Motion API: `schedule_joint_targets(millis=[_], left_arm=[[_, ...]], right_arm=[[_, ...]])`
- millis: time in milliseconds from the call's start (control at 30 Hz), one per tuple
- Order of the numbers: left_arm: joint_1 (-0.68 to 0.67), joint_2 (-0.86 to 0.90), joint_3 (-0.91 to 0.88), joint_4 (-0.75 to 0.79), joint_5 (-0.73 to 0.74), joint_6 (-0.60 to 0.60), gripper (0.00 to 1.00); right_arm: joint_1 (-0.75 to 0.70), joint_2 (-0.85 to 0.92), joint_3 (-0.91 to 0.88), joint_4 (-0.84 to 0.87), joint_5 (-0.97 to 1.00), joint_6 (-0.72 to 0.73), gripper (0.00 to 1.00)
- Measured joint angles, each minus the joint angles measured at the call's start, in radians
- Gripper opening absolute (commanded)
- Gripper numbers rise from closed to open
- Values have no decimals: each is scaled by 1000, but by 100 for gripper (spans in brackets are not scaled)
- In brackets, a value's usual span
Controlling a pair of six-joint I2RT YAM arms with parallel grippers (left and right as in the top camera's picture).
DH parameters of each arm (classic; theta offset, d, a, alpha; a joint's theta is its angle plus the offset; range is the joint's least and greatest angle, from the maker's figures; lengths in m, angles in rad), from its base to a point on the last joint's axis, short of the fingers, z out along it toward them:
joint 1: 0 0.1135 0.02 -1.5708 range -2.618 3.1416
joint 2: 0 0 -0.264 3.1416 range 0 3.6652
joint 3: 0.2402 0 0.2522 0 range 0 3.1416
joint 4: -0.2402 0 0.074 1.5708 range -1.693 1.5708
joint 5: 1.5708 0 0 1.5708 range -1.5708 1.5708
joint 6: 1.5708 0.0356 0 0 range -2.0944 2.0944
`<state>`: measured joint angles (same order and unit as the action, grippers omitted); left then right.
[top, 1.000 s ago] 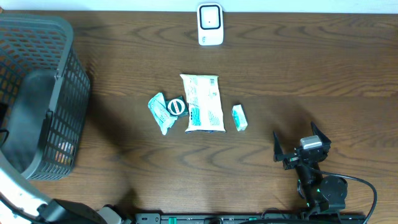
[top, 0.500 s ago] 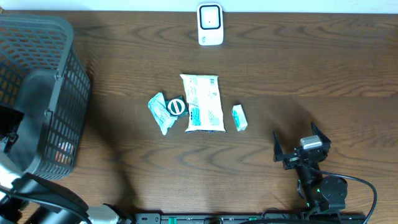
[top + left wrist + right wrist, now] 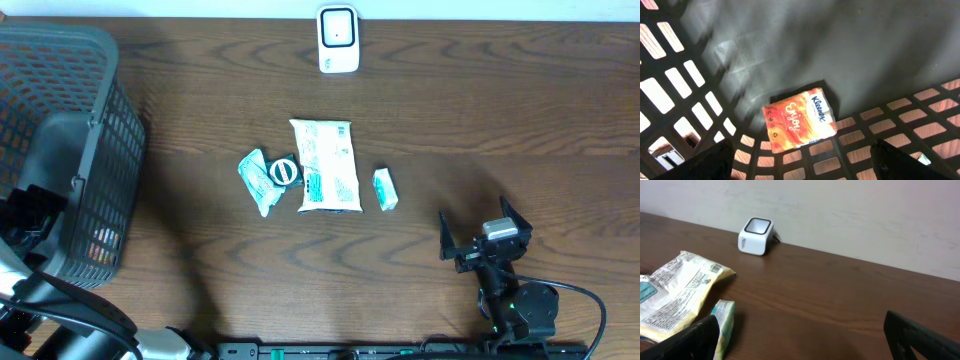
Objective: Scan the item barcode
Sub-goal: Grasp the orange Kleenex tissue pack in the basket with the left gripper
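Left gripper [image 3: 805, 167], jaws spread and empty, hangs in the basket [image 3: 100, 60] above the Kleenex tissue pack [image 3: 799, 120]. The open right gripper [image 3: 480, 222] likely must next carry the white packet [image 3: 325, 165] ahead of it to the scanner [image 3: 338, 38].

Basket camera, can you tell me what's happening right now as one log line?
left gripper: open, empty, above tissue pack | tissue pack: leaning against basket wall | right gripper: open, empty, near table front edge

An orange tissue pack [image 3: 799, 120] leans against the wall of the dark basket [image 3: 855, 45], just ahead of the two fingers [image 3: 715, 161] and midway between them. The fingers stand wide apart, touching nothing, with the basket's slotted wall around them.
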<state>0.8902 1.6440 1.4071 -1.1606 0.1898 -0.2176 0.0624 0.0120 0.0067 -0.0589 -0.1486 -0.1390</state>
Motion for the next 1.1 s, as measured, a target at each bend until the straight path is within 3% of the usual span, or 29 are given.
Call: schedule_joint_targets(millis=[300, 900, 1100], left_arm=[[0, 21, -71, 12, 0, 17, 87], [-68, 229, -103, 23, 23, 32, 86], [-93, 229, -138, 72, 21, 32, 75]], right_arm=[[0, 0, 0, 0, 0, 0, 99], [0, 0, 0, 0, 0, 0, 99], [0, 0, 0, 0, 0, 0, 99]])
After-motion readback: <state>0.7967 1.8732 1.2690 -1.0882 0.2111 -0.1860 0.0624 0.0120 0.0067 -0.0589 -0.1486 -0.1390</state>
